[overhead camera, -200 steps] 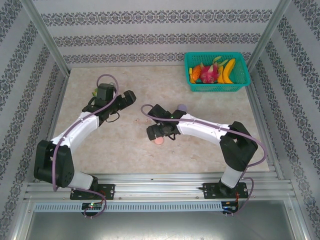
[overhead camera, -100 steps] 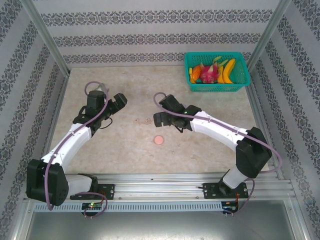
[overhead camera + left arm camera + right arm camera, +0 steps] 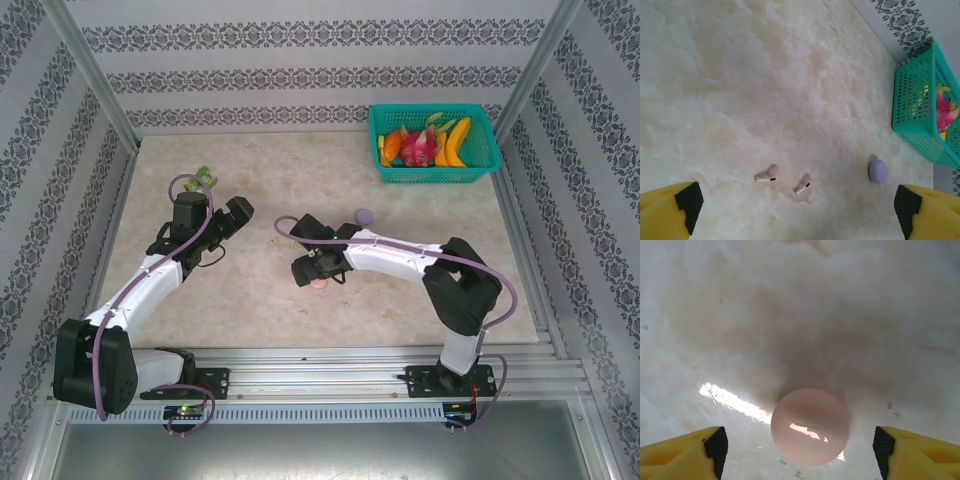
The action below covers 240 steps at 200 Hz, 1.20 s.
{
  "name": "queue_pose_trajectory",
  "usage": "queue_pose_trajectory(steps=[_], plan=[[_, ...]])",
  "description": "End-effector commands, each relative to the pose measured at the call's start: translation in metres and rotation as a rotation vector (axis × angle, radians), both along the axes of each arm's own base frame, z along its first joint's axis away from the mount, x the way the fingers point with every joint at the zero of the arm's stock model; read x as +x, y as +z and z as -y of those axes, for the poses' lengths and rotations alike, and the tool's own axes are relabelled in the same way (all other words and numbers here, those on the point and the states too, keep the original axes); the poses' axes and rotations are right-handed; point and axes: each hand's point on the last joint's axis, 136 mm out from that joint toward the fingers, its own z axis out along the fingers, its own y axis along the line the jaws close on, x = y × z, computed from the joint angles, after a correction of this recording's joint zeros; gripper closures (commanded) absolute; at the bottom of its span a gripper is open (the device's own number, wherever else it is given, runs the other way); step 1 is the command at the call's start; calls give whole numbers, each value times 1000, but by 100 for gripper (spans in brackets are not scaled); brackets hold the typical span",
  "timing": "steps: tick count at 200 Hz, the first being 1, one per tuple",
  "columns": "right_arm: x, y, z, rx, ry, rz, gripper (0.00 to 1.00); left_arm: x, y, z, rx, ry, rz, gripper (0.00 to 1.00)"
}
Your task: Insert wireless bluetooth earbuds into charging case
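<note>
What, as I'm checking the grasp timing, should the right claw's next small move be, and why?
Probably lower slightly and close. The right claw hangs open astride the pink round case, which sits roughly centred between its tips with a gap on each side, so it looks lined up.

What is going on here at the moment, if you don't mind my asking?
The right gripper hovers low over a round pink charging case, open jaws either side of it, not touching. The left gripper, open too, hangs over the table, where two pink-beige earbuds lie loose near a lilac case. Nothing is held.
</note>
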Motion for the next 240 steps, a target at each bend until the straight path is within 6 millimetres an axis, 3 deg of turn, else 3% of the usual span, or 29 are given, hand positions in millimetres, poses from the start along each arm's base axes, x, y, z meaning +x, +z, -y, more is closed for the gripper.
queue_pose_trajectory(steps=[1, 82, 174, 212, 240], plan=[[0, -8, 4, -51, -18, -7, 22, 5, 23, -1, -14, 0, 59, 0], [3, -31, 7, -74, -58, -16, 26, 3, 25, -5, 12, 12, 52, 0], [1, -44, 11, -103, -185, -24, 39, 2, 23, -8, 21, 24, 39, 0], [-3, -47, 14, -131, -225, -29, 40, 2, 22, -10, 25, 36, 35, 0], [-10, -49, 19, -179, -271, -33, 33, 1, 20, -9, 17, 34, 35, 0]])
